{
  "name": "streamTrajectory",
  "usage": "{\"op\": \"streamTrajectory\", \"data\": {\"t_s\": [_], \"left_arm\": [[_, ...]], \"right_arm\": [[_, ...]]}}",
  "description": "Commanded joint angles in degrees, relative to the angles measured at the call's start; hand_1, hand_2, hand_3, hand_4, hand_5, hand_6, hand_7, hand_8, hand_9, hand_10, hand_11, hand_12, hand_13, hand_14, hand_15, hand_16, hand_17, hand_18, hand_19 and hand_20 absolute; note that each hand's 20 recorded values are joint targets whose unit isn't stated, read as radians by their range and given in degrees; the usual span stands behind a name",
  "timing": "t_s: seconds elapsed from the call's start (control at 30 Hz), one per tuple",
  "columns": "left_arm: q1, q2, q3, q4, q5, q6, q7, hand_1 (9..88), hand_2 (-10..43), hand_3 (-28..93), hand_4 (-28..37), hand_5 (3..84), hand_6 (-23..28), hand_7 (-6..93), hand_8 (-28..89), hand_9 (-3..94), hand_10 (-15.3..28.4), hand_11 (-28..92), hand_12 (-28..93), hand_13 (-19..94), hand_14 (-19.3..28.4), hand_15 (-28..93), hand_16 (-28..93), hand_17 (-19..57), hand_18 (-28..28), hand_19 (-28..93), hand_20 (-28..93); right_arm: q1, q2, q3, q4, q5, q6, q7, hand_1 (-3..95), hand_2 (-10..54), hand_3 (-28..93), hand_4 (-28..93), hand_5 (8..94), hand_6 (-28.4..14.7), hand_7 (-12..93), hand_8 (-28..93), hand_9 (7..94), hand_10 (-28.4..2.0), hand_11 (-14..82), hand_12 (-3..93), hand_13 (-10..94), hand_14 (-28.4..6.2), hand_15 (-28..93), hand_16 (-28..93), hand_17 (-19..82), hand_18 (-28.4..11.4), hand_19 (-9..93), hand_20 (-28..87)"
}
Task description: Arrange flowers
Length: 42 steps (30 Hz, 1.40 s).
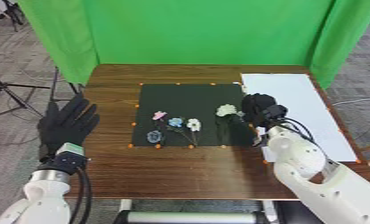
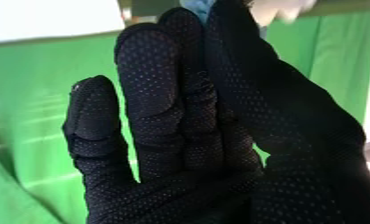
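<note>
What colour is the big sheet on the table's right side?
The sheet is white, clearest in the head view.

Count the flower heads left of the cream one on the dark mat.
4: pink flower farthest back, light blue flower in the middle, white flower to its right, grey-blue flower nearest the robot. None seems hidden.

The head view looks forward and down from above the near side of the brown wooden table [image 1: 190, 172], far enough back to take in the whole tabletop, both arms, the green curtain [image 1: 199, 35] beyond and the grey carpet [image 1: 13, 145] around. The right wrist view looks from very close along the black-gloved right hand [image 1: 259, 106] toward its fingertips, the curtain behind them. Both views share that hand and that curtain.
</note>
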<state>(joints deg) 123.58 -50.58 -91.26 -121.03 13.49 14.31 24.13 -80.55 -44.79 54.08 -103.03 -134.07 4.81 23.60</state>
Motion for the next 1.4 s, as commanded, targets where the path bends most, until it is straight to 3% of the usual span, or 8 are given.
{"op": "streamTrajectory", "data": {"t_s": [0.03,0.23,0.57,0.83,1.13,1.2,1.27,1.4], "left_arm": [[0.3,-0.28,-0.25,-0.09,-1.51,1.26,-0.09,27.2,11.8,69,-28.3,38.4,7.1,14.5,-10,28.0,13.0,27,10,17,13.9,40,-8,-6.3,12.9,33,10],[1.6,-2.45,-2.52,-0.53,-0.99,-0.28,-3.98,27.4,14.9,63,-28.3,39.5,5.2,14.5,-10,27.6,13.1,27,10,16,13.9,40,-9,-6.3,12.7,33,10],[2.6,-2.46,-3.46,-0.52,-0.4,-1.58,-4.45,27.1,13.6,62,-28.3,40.0,4.3,13.9,-10,26.7,12.5,26,11,15,13.9,38,-8,-6.6,12.4,32,9],[1.8,-1.6,-3.53,-0.04,-0.18,-1.83,-3.46,26.5,13.3,63,-28.3,38.1,5.9,11.9,-9,26.1,12.9,23,10,15,13.2,34,-9,-6.6,12.5,32,9],[3.8,-2.18,-8.42,1.11,3.02,-5.89,-6.61,25.3,13.3,64,-28.3,36.3,6.6,6.8,-8,24.4,12.2,19,7,13,11.6,28,-9,-6.6,11.9,31,9],[5.1,-3.62,-11.31,2.12,4.85,-12.09,-9.45,25.2,13.1,64,-28.3,35.3,5.9,6.4,-8,23.6,11.7,17,7,12,11.0,27,-9,-6.6,11.6,30,9],[6.0,-4.12,-12.5,2.12,5.58,-14.04,-9.38,24.9,11.7,64,-28.3,33.5,5.6,5.2,-7,20.8,10.7,14,7,10,10.1,22,-8,-6.8,11.4,27,8],[6.6,-4.1,-12.94,1.93,5.26,-13.43,-8.61,24.8,10.5,64,-28.3,32.1,5.2,3.9,-7,18.7,9.8,11,7,9,8.5,16,-8,-6.9,11.0,25,8]], "right_arm": [[-0.8,-0.9,-1.4,-0.8,-0.2,-1.5,1.1,58.6,-9.5,65,-28,69.3,0.5,36,-4,82.4,-8.1,16.1,46.1,73,-5.4,48,39,41,-19.2,82,33],[-2.0,-0.4,0.3,-2.9,0.6,-2.4,1.3,49.1,-9.5,70,-28,65.5,-0.4,28,-7,72.3,-11.2,23.3,29.1,68,-8.5,55,29,38,-19.8,81,32],[-6.0,0.0,6.8,-9.0,3.6,-8.7,0.9,39.8,-9.5,75,-28,56.6,-2.8,20,-14,62.6,-14.4,22.1,19.5,62,-11.0,58,24,36,-21.2,83,35],[-10.0,-4.3,19.5,-6.6,26.6,1.4,-9.6,22.4,-4.5,76,-28,41.6,-5.9,14,-11,46.0,-17.8,13.6,16.6,47,-15.3,48,17,28,-20.3,70,30],[-14.3,-9.9,30.8,-3.7,65.8,-3.6,-22.8,18.7,4.4,79,-28,35.4,-3.0,15,-12,35.0,-15.0,8.1,13.3,30,-16.0,26,13,17,-18.0,43,18],[-14.2,-10.2,30.7,-3.4,69.5,-3.2,-23.9,18.4,4.5,80,-28,37.2,-2.4,15,-11,35.9,-14.0,7.8,13.3,29,-15.8,23,14,17,-18.0,40,19],[-14.2,-10.7,31.0,-3.4,70.2,-3.9,-24.8,18.5,4.6,80,-28,38.5,-2.2,15,-12,36.3,-12.9,7.7,13.1,29,-15.4,22,14,16,-18.0,39,19],[-15.7,-11.1,32.0,-4.5,69.9,-3.6,-25.2,18.3,4.7,81,-28,38.9,-2.0,15,-12,36.0,-11.9,7.1,12.4,29,-14.7,19,14,16,-17.9,37,19]]}}
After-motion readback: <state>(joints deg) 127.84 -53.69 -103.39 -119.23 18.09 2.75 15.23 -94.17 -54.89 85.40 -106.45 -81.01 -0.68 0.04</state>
